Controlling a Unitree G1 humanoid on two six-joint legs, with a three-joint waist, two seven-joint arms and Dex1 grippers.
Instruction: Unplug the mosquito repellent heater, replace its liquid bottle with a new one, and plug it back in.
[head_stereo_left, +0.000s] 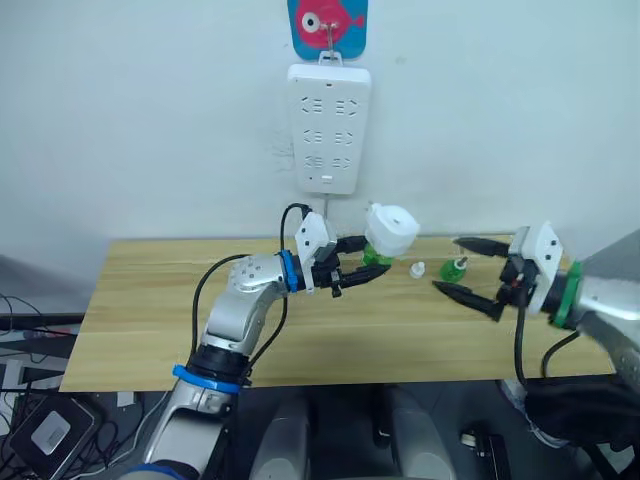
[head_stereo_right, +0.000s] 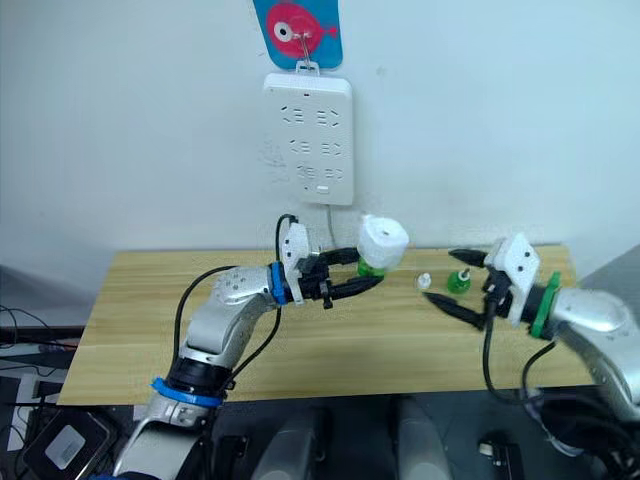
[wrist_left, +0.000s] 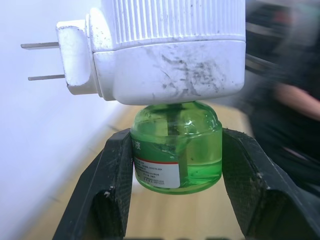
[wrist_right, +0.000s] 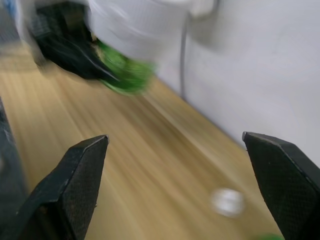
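The fingers (wrist_left: 115, 195) of the left gripper (head_stereo_left: 352, 262) clench the liquid bottle (wrist_left: 176, 150), still screwed under the mosquito repellent heater (head_stereo_left: 391, 230), held above the table (head_stereo_left: 150, 310). The right gripper (head_stereo_left: 468, 268) hangs spread, beside the new bottle (head_stereo_left: 456, 268) and its white cap (head_stereo_left: 417, 269).

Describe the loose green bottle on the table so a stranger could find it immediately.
On the light wooden table, look toward the back edge by the wall, near the open right gripper. The small translucent green bottle stands alone beside a tiny white screw cap; the other green bottle hangs under the white heater.
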